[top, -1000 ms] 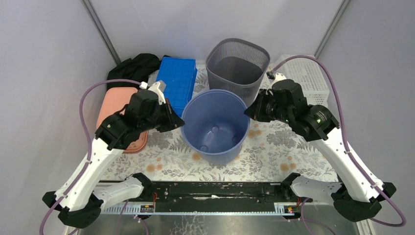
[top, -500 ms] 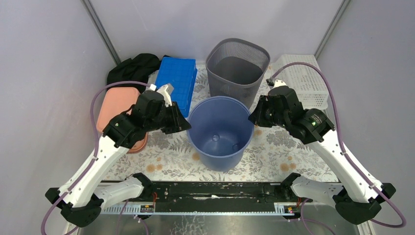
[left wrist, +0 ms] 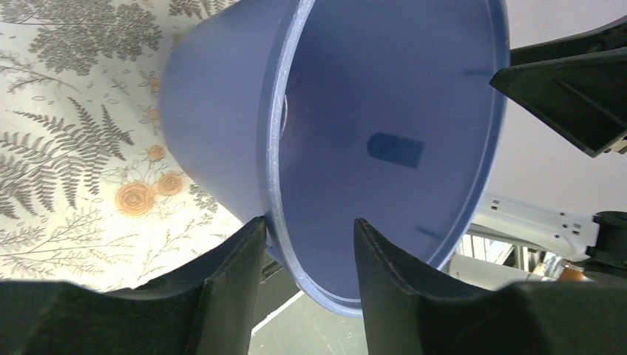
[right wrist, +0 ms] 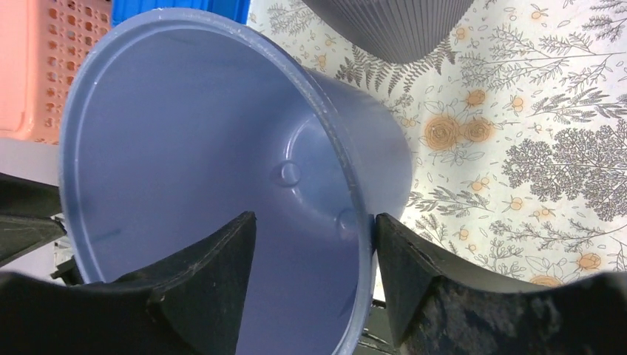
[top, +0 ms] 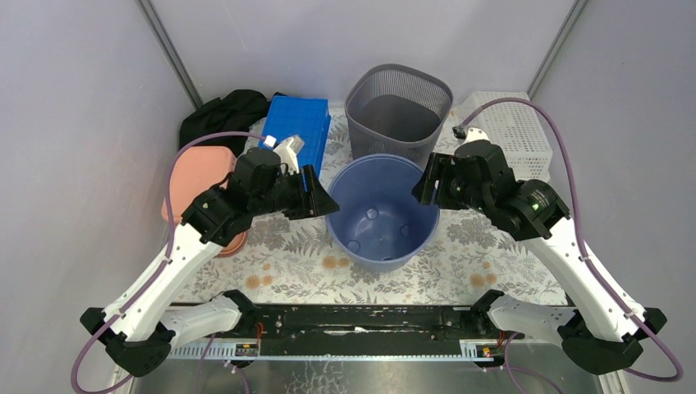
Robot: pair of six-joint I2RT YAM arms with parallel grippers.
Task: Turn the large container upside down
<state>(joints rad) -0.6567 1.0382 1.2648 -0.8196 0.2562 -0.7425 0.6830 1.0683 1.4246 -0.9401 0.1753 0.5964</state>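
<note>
The large container [top: 382, 215] is a blue plastic bucket standing mouth up on the flowered tablecloth at the middle. My left gripper [top: 327, 203] is open at its left rim. In the left wrist view the rim [left wrist: 275, 185] passes between the two fingers, close against the outer one, and the inner finger stands apart inside the bucket. My right gripper [top: 420, 190] is open at the right rim. The right wrist view has the bucket wall [right wrist: 207, 133] between the jaws, with the outer finger [right wrist: 403, 259] beside the rim and a wide gap to the inner one.
A grey mesh bin [top: 400, 107] stands just behind the bucket. A blue box [top: 297, 135] and black cloth [top: 226, 115] lie at the back left, a pink basket [top: 197, 185] at the left, and a white basket [top: 513, 131] at the back right.
Both grippers, shut on the bucket's rim a second ago, have opened. The bucket has shifted a little to the right and the arms followed it.
</note>
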